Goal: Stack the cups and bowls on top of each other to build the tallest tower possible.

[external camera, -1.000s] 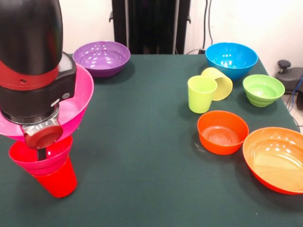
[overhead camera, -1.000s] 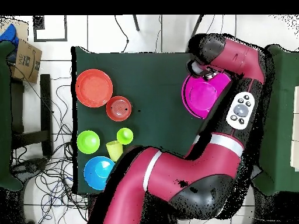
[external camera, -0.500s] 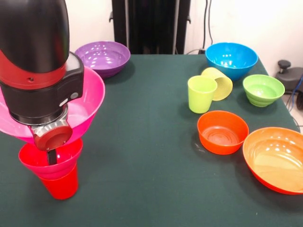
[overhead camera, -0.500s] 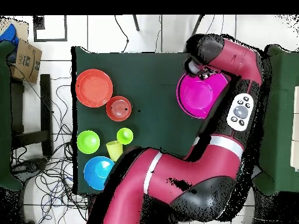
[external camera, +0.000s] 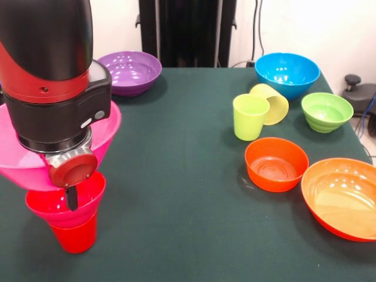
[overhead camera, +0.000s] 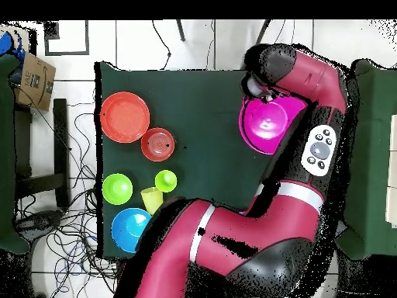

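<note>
Gripper point(external camera: 71, 197), jaw state not discernible, holds pink bowl point(external camera: 17, 164) tilted over magenta bowl point(external camera: 53, 205) seated in red cup point(external camera: 75, 236).

We can make out only one piece of printing: dark lettering on the side of the cardboard box point(overhead camera: 35, 77) lying on the floor left of the table point(overhead camera: 201, 101) in the overhead view, too small for us to read. The cups and bowls bear no markings we can see.
</note>
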Robot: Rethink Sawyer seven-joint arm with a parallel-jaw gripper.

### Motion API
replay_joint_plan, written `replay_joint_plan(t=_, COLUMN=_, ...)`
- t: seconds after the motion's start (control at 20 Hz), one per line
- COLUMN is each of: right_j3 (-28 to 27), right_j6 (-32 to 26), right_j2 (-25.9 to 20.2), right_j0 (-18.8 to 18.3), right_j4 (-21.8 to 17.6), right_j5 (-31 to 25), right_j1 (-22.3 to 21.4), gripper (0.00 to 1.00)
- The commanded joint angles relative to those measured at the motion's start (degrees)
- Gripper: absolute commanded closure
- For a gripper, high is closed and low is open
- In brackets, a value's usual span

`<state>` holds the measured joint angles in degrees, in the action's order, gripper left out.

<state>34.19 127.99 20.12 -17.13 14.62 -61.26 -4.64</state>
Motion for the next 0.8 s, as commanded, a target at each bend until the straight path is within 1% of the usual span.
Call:
replay_joint_plan(t=0.05, right_j3=5.3, right_j6=-7.2, right_j2=-8.6, right_j0=1.6, right_j4=-1.7, right_j5=2.7, right_j1=0.1, gripper=0.00)
replay_joint_plan(t=0.2, right_j3=2.9, right_j6=-7.5, right_j2=-8.7, right_j0=1.2, right_j4=-2.0, right_j5=2.9, right_j1=1.1, gripper=0.00)
replay_joint_plan(t=0.35, right_j3=2.1, right_j6=-8.0, right_j2=-8.6, right_j0=1.1, right_j4=-2.6, right_j5=3.5, right_j1=1.5, gripper=0.00)
replay_joint_plan(t=0.4, right_j3=1.6, right_j6=-9.9, right_j2=-8.8, right_j0=0.9, right_j4=-3.0, right_j5=1.3, right_j1=1.7, gripper=1.00)
replay_joint_plan(t=0.55, right_j3=2.6, right_j6=-6.3, right_j2=-7.9, right_j0=1.3, right_j4=-3.3, right_j5=6.3, right_j1=1.1, gripper=1.00)
replay_joint_plan(t=0.6, right_j3=2.7, right_j6=-6.1, right_j2=-7.9, right_j0=1.2, right_j4=-3.0, right_j5=4.9, right_j1=1.0, gripper=1.00)
replay_joint_plan(t=0.8, right_j3=3.8, right_j6=-5.8, right_j2=-8.1, right_j0=1.3, right_j4=-3.0, right_j5=3.9, right_j1=0.3, gripper=1.00)
